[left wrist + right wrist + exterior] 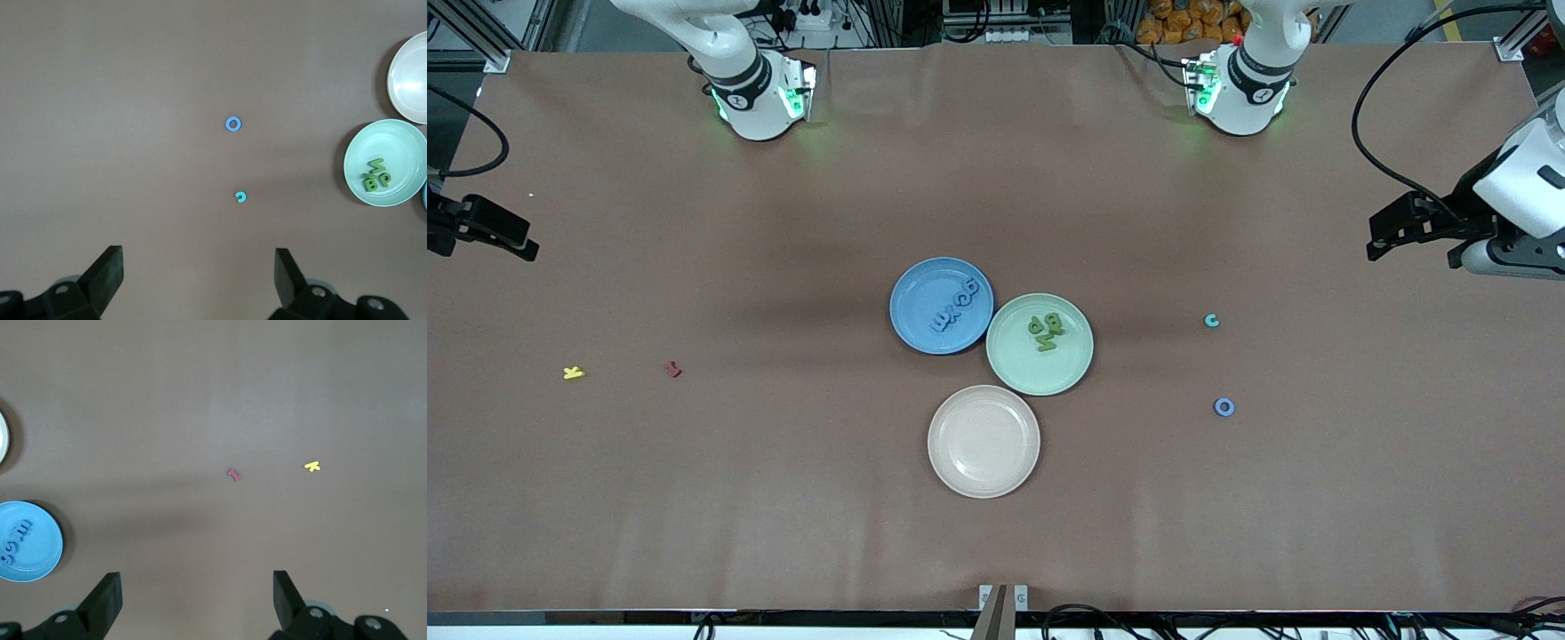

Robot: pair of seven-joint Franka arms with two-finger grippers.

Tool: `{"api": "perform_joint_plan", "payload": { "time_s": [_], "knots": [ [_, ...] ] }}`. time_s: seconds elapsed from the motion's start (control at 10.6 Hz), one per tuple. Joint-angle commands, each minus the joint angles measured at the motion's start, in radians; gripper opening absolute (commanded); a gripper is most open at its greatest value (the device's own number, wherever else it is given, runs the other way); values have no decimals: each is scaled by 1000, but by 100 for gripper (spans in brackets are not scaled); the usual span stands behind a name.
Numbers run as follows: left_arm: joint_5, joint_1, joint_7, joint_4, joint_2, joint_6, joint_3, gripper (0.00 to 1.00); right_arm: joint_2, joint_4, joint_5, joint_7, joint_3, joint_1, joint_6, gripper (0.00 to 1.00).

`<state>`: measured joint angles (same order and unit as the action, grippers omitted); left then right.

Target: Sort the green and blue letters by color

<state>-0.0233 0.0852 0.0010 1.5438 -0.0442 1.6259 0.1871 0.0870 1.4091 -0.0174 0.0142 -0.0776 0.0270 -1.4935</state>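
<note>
Several blue letters lie on the blue plate, and olive green letters lie on the pale green plate. A blue ring-shaped letter and a teal c-shaped letter rest loose on the table toward the left arm's end. My left gripper hangs open and empty over that end of the table. In its wrist view, the ring letter and the c letter lie ahead of the left gripper. My right gripper waits open and empty over the right arm's end, also seen in its wrist view.
An empty beige plate sits by the two other plates, nearer the front camera. A yellow letter and a dark red letter lie on the table toward the right arm's end. The brown table spreads wide around the plates.
</note>
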Motion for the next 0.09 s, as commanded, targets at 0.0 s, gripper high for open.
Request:
{"api": "perform_joint_plan", "payload": {
  "time_s": [0.0],
  "knots": [
    [22,4,16,-25,15,-17,-2,100,-13,4,2,9,22,-19,7,100]
  ]
}}
